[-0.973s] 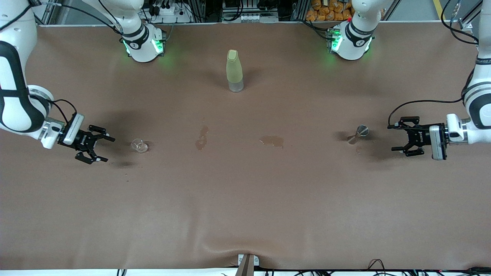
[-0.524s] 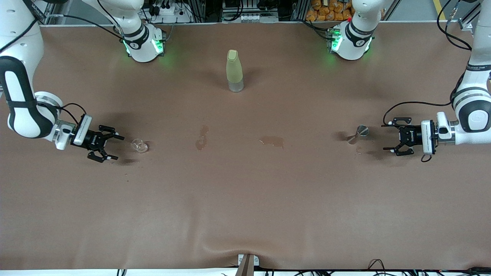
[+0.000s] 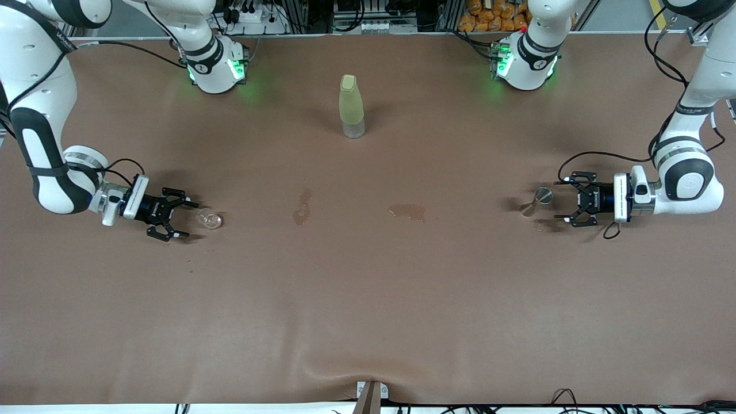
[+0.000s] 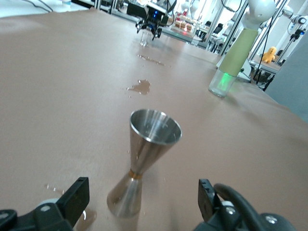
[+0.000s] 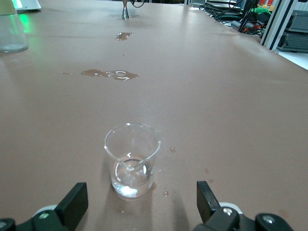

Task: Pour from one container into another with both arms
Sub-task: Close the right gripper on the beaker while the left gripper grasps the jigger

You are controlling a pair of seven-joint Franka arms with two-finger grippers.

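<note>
A: Two containers on the tabletop (image 3: 368, 299), one per arm. Steel jigger (image 3: 537, 200) stands upright toward the left arm's end; small clear glass beaker (image 3: 209, 218) upright toward the right arm's end, w/ a bit of clear liquid at the bottom.

B: Hands?

A: Left hand (image 3: 566, 201) low over the tabletop, just beside the jigger, fingers spread wide, nothing in them. In the left wrist view the jigger (image 4: 143, 162) stands between the two fingertips (image 4: 77, 197), apart from both. Right hand (image 3: 185, 219) same story: released, low, just beside the beaker; in the right wrist view the beaker (image 5: 132, 160) sits between the spread fingertips (image 5: 75, 201), no contact.

B: Anything else?

A: Tall yellow-green bottle (image 3: 351, 107) w/ clear base, upright mid-table, farther from the front camera than both containers, nearer the arm bases. Two wet patches btwn beaker and jigger: one (image 3: 302, 207) closer to the beaker, one (image 3: 407, 212) closer to the jigger. Few small drops by each container.
</note>
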